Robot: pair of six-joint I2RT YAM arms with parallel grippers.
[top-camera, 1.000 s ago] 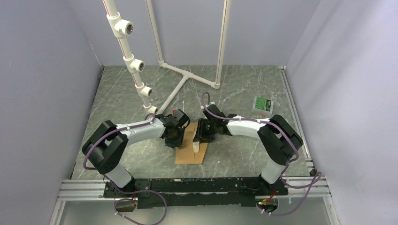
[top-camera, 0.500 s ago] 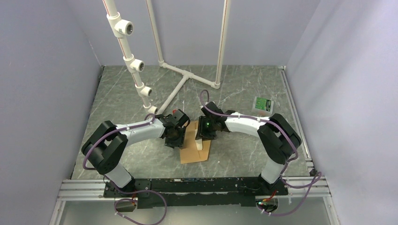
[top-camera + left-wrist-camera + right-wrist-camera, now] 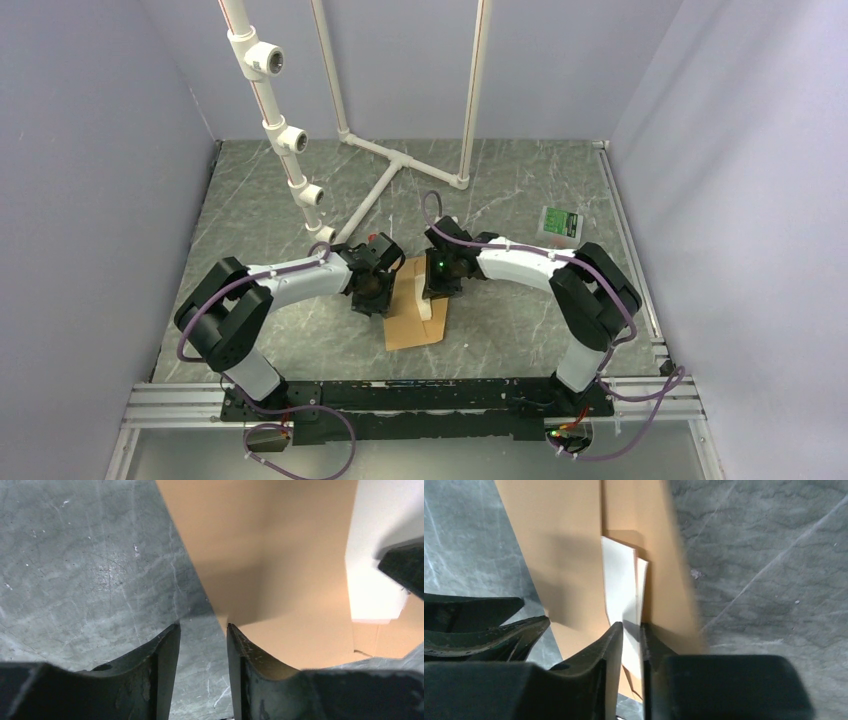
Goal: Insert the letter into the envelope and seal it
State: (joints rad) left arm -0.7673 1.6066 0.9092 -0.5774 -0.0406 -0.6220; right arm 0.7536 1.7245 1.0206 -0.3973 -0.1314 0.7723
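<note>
The kraft-brown envelope (image 3: 412, 325) lies flat on the grey table between my two arms, lengthwise toward the near edge. The pale folded letter (image 3: 430, 308) stands partly on it, along its right side. My right gripper (image 3: 631, 625) is shut on the letter (image 3: 620, 580), which sits over the envelope (image 3: 559, 555). My left gripper (image 3: 202, 626) is open with only bare table between its fingers. Its right fingertip (image 3: 234, 632) rests at the envelope's (image 3: 270, 555) left edge. The letter (image 3: 372, 580) shows at the right of the left wrist view.
A white PVC pipe frame (image 3: 385, 185) stands across the back of the table. A small green packet (image 3: 561, 222) lies at the back right. An aluminium rail (image 3: 400, 395) runs along the near edge, and pale walls close in three sides.
The envelope's near end has swung a little to the right. My right gripper's jaws have narrowed on the letter. My left gripper's jaws stand slightly wider.
</note>
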